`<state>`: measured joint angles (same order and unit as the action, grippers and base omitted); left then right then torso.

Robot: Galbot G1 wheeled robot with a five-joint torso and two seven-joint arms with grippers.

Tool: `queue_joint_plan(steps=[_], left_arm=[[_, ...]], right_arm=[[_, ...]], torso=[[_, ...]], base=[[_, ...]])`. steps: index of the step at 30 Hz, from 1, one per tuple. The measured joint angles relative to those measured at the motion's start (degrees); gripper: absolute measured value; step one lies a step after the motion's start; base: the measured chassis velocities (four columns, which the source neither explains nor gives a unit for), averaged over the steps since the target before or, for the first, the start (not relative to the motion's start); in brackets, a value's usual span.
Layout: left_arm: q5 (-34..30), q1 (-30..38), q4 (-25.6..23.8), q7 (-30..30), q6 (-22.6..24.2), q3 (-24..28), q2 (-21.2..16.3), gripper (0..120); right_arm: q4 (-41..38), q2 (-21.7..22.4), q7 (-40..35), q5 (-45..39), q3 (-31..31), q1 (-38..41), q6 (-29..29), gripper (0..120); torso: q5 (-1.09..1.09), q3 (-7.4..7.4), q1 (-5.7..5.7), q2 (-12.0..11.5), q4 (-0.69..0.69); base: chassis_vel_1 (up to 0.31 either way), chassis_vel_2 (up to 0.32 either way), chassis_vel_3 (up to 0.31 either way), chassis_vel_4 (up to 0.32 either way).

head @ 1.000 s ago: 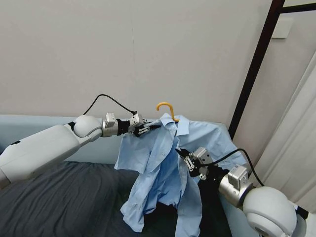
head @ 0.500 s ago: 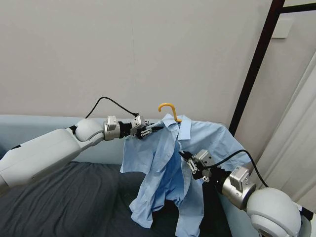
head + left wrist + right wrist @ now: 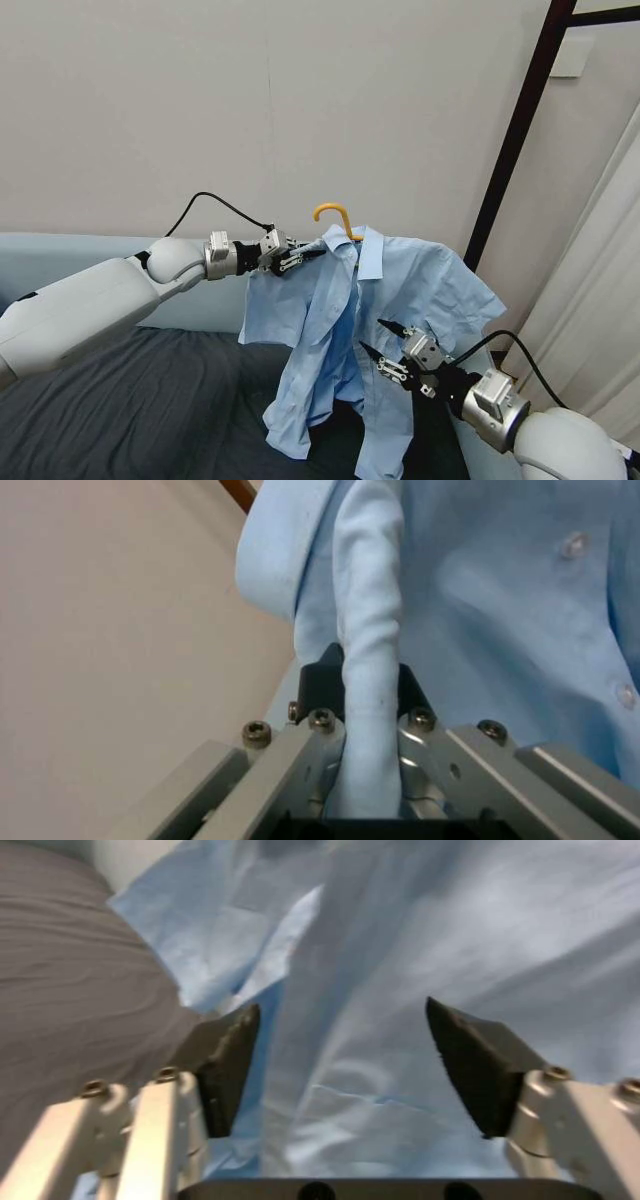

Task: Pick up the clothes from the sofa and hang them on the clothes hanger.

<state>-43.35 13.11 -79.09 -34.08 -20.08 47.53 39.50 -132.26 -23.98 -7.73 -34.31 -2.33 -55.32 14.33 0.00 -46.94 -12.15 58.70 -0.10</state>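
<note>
Home-type room, a living room or bedroom corner, can't tell which. Pale blue sofa (image 3: 60,255) with a dark grey seat cover (image 3: 120,400) sits against a plain beige wall (image 3: 300,100). White curtain (image 3: 600,300) hangs at the right, with a dark pole (image 3: 515,140) running up just beside it. Small white wall plate (image 3: 568,58) near the pole's top. Light blue shirt (image 3: 410,280) on an orange hanger (image 3: 335,214) above the sofa: household clothing, soft furnishings, domestic setting.

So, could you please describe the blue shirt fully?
The shirt is light blue cloth with a collar and buttons, hung on a yellow hanger whose hook rises at the collar. The left gripper pinches a fold by its shoulder; the open right gripper sits at its front. Its hem droops over the dark sofa.
</note>
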Motion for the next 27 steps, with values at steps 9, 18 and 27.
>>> queue_joint_plan(steps=[9,18,27], left_arm=[[7.0,-3.3,2.8,-0.9,-6.5,-2.5,-3.1,1],[7.4,-4.6,3.3,-3.3,-9.8,-3.0,-1.5,1],[7.3,-4.7,4.1,-5.7,-10.9,-2.2,4.6,1]], right_arm=[[-1.6,4.8,0.2,-3.9,-1.2,5.2,-1.1,99],[6.5,11.7,8.3,-10.0,5.0,20.9,-1.5,100],[9.7,16.3,16.3,-20.0,19.9,40.4,0.9,100]], torso=[[-0.02,0.0,0.0,0.0,0.04],[0.0,0.0,0.0,0.0,0.03],[-0.06,-0.01,-0.01,0.0,-0.03]], base=[[0.0,0.0,0.0,0.0],[0.0,0.0,0.0,0.0],[0.0,0.0,0.0,0.0]])
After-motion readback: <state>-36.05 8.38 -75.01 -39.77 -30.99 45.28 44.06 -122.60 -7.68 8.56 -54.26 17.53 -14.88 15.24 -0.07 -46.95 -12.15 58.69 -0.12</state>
